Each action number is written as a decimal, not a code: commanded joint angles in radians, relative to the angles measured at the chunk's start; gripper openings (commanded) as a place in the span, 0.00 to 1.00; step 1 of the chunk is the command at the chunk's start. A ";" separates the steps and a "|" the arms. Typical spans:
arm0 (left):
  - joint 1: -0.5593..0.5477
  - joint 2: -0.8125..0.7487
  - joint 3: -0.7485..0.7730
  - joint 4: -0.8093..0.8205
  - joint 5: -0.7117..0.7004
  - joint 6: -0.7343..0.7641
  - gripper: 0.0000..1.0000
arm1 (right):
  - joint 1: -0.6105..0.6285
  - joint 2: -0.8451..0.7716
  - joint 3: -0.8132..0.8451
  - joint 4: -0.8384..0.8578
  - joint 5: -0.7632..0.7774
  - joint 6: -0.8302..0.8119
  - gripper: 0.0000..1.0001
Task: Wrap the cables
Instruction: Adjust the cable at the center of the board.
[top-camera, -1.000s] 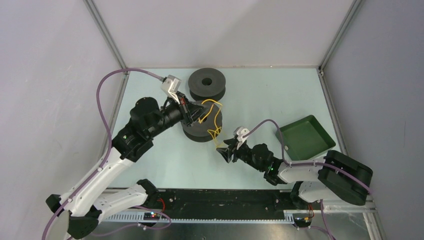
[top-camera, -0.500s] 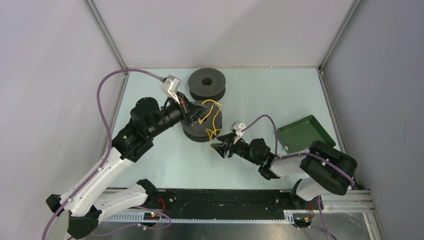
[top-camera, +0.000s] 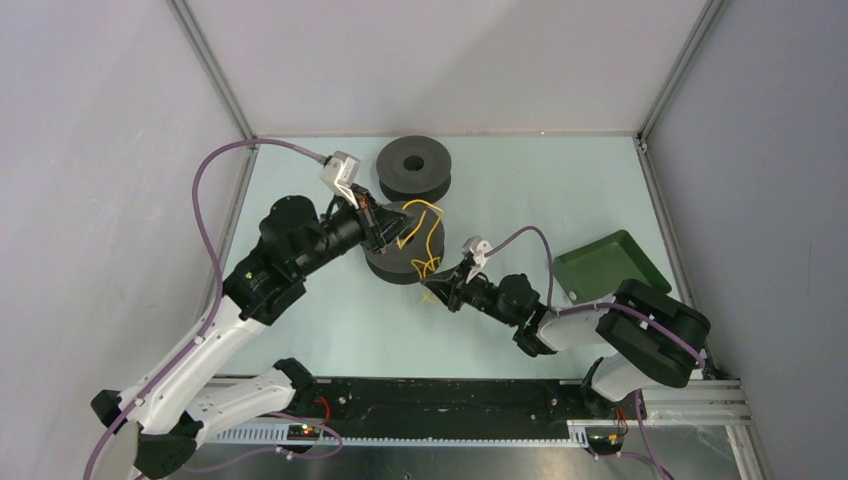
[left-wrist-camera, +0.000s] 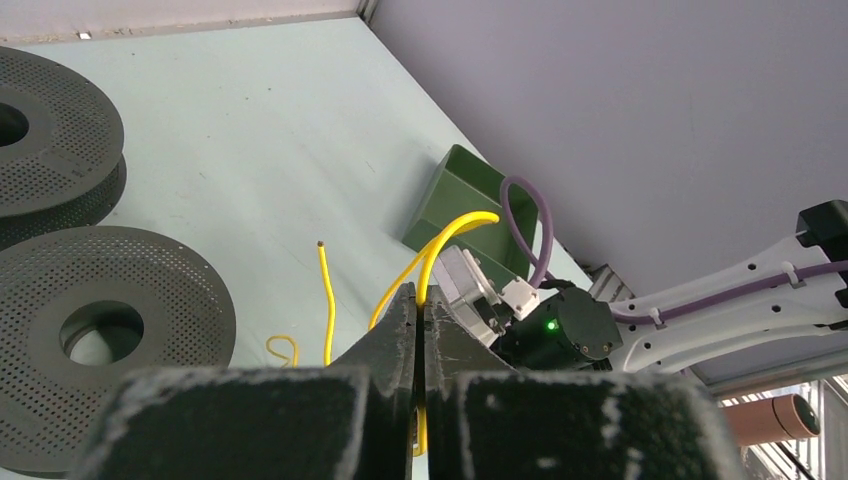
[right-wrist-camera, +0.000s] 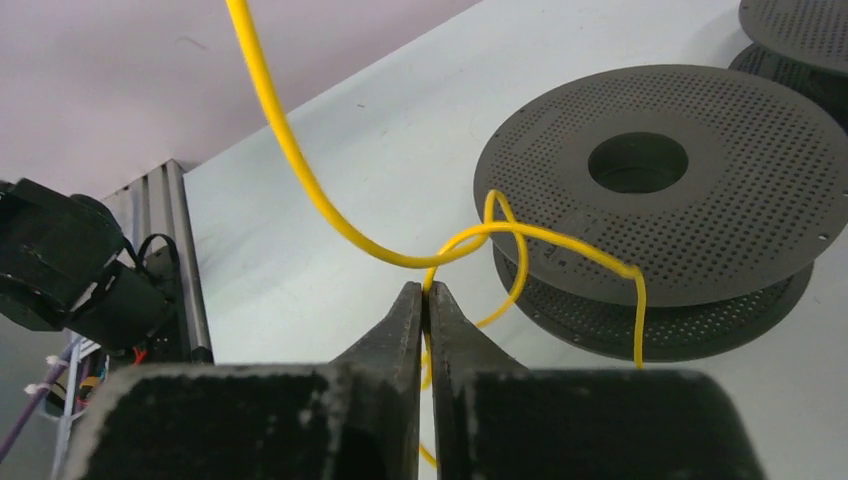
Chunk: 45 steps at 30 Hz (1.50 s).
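While both arms reach over the table, I note the left gripper pinched tight on the yellow cable at the near spool; right gripper clamped on the same cable beside that spool, loops hanging in the air between the grippers

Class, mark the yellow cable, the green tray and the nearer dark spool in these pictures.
yellow cable (right-wrist-camera: 395, 260), right wrist view, bottom of its hanging curve.
green tray (top-camera: 610, 275), top external view, bare floor.
nearer dark spool (right-wrist-camera: 545, 160), right wrist view, top flange.
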 joint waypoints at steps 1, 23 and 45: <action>-0.002 -0.024 -0.023 0.017 -0.029 0.001 0.00 | 0.005 -0.038 0.029 0.026 0.023 0.062 0.00; 0.005 -0.012 -0.067 -0.055 -0.194 0.092 0.00 | 0.111 -0.336 0.156 -0.559 0.681 -0.437 0.00; 0.226 -0.051 -0.076 -0.258 -0.300 0.174 0.00 | -0.701 -1.008 0.051 -0.971 -0.100 0.445 0.00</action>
